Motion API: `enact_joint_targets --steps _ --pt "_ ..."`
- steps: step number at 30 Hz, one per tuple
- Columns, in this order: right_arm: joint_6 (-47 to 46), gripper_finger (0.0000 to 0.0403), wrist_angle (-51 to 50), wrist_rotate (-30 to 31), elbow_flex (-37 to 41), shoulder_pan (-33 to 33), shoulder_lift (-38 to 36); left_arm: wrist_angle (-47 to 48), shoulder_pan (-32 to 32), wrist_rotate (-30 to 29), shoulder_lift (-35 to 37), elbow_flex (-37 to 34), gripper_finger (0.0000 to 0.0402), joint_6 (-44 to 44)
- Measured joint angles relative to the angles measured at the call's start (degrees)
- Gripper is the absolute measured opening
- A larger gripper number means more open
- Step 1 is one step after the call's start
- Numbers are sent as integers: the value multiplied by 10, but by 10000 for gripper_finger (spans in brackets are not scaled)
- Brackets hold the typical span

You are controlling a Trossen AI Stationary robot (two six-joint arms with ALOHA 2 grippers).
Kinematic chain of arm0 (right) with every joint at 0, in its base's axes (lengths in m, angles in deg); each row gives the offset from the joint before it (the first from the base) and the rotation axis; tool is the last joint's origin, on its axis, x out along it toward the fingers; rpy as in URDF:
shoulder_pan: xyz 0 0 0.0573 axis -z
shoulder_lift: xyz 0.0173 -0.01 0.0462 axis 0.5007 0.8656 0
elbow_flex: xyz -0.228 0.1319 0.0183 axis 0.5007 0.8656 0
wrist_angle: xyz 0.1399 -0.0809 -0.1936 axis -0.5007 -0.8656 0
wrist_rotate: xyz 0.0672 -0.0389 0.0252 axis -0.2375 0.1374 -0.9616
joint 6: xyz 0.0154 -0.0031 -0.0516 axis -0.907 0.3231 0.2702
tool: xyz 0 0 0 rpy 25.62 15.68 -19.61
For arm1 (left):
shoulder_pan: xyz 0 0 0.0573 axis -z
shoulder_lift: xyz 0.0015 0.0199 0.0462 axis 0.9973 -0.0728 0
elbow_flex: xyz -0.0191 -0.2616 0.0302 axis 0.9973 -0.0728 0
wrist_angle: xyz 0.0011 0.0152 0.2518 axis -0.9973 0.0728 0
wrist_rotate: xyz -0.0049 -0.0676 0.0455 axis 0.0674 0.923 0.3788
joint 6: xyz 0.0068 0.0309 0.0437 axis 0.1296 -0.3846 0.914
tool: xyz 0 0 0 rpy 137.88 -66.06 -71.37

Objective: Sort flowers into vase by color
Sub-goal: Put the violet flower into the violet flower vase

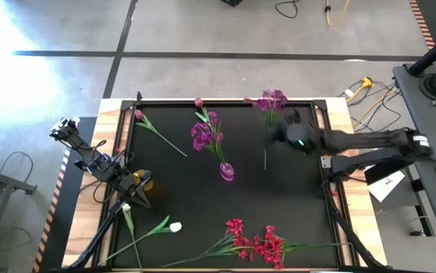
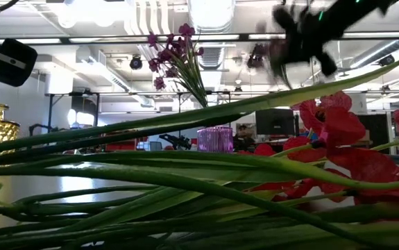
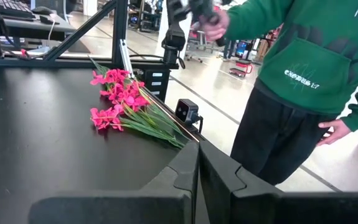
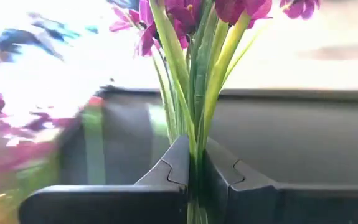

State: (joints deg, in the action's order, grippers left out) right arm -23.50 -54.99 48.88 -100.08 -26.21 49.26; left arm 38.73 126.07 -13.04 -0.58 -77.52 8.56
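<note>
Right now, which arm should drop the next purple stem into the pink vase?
The right. Its hand is shut on a purple stem and hangs near the pink vase. The left hand sits by the gold vase, shut on nothing.

Dark jointed arms, notched black pincer fingers

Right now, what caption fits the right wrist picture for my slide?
The right gripper shut on a purple flower stem above the black table.
</note>
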Motion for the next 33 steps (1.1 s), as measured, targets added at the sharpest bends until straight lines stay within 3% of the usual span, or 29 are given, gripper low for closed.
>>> enact_joint_targets --steps 3,6,8,12,17,21,27,33 --pt "105 13 99 62 0 -104 -12 0 0 0 0 0 0 0" --pt "230 13 166 57 0 -162 5 0 0 0 0 0 0 0" --pt "239 13 195 43 0 -183 26 0 0 0 0 0 0 0" --pt "272 13 311 49 1 -185 86 0 0 0 0 0 0 0" --pt "456 13 612 34 1 -173 201 0 0 0 0 0 0 0" --pt "511 13 801 -1 1 -153 290 0 0 0 0 0 0 0" --pt "515 13 845 -3 1 -143 363 0 0 0 0 0 0 0" --pt "554 13 857 -1 1 -143 381 0 0 0 0 0 0 0"
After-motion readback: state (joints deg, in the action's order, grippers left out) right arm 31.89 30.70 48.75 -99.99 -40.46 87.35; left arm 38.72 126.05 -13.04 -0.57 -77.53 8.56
